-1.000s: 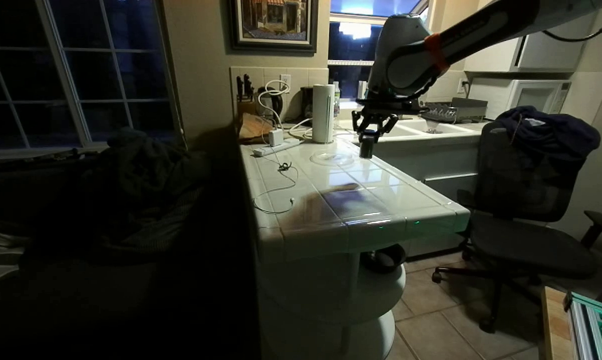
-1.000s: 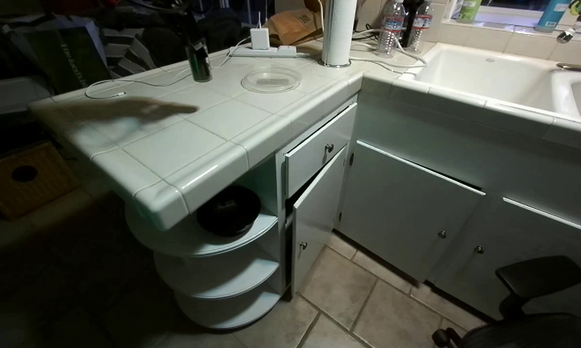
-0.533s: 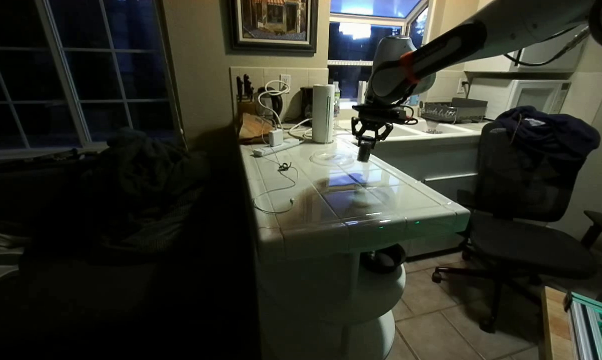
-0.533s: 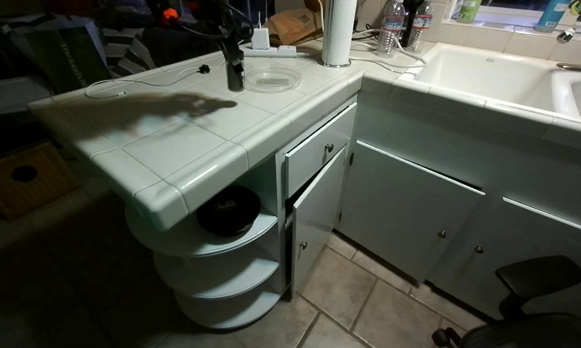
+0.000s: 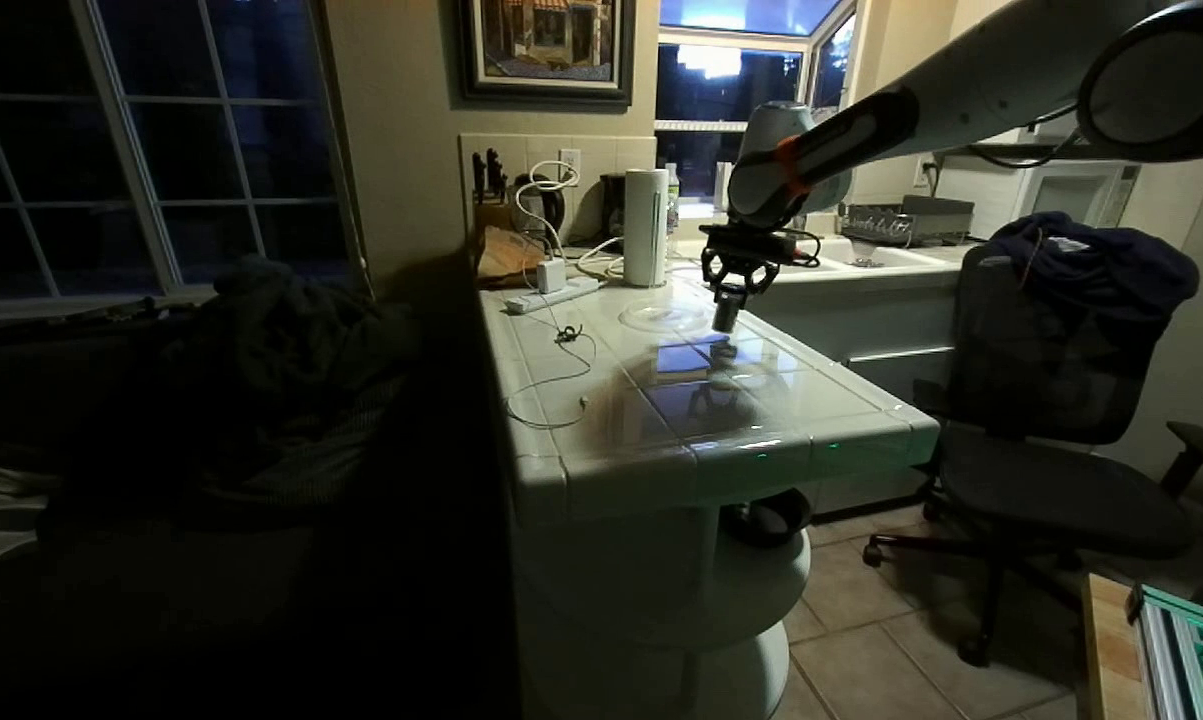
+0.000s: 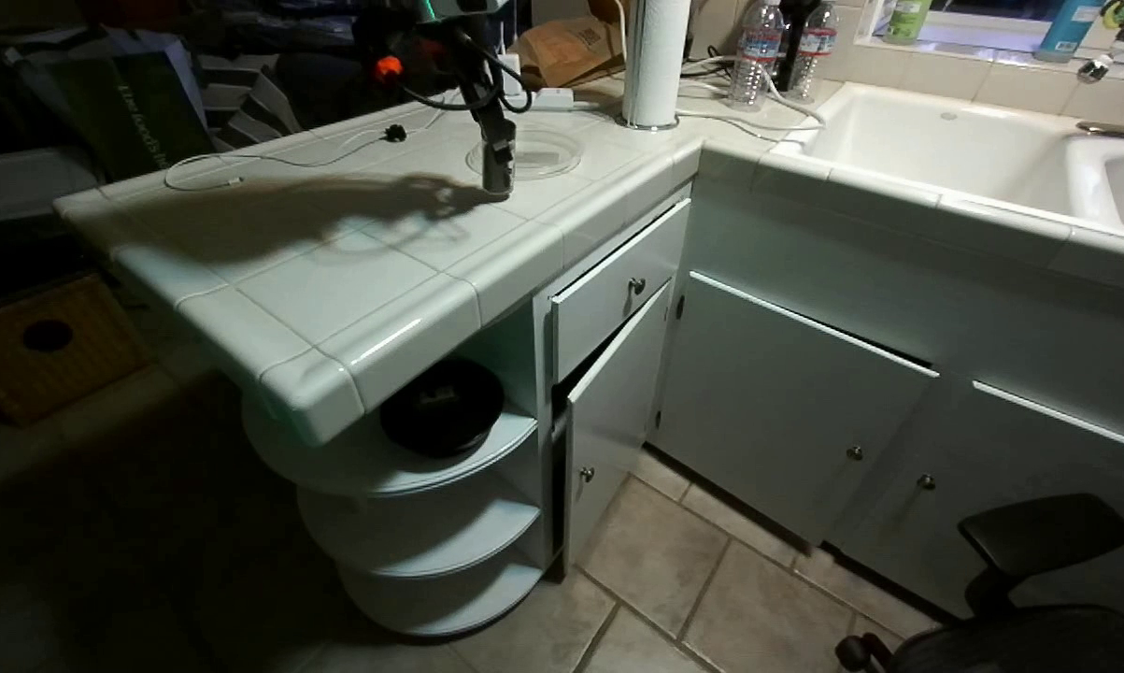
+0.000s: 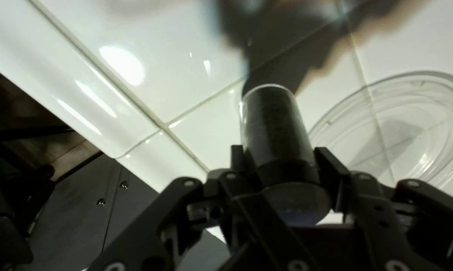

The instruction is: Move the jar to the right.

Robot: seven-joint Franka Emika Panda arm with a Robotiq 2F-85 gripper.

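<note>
The jar is a short dark cylinder with a lighter flat top. It shows in both exterior views [image 5: 725, 318] [image 6: 498, 178] and large in the wrist view [image 7: 277, 128]. My gripper [image 5: 730, 292] is shut on the jar near its top, a finger on each side, as the wrist view [image 7: 279, 152] shows. The jar is roughly upright, tilted a little, low over the white tiled counter [image 6: 356, 280]. I cannot tell whether its base touches the tiles. The fingers hide part of its upper side.
A transparent round dish [image 6: 562, 154] lies on the counter close beside the jar. A white paper-towel roll [image 5: 646, 230], a power strip [image 5: 561, 293] and a thin cable [image 5: 551, 378] are also on the counter. The counter's front edge [image 6: 562, 243] runs near the jar; a sink [image 6: 935, 140] lies beyond.
My gripper has carried the jar across the counter: rightward and nearer in an exterior view, to beside the dish, and slightly down and left in an exterior view. The grip is unchanged.
</note>
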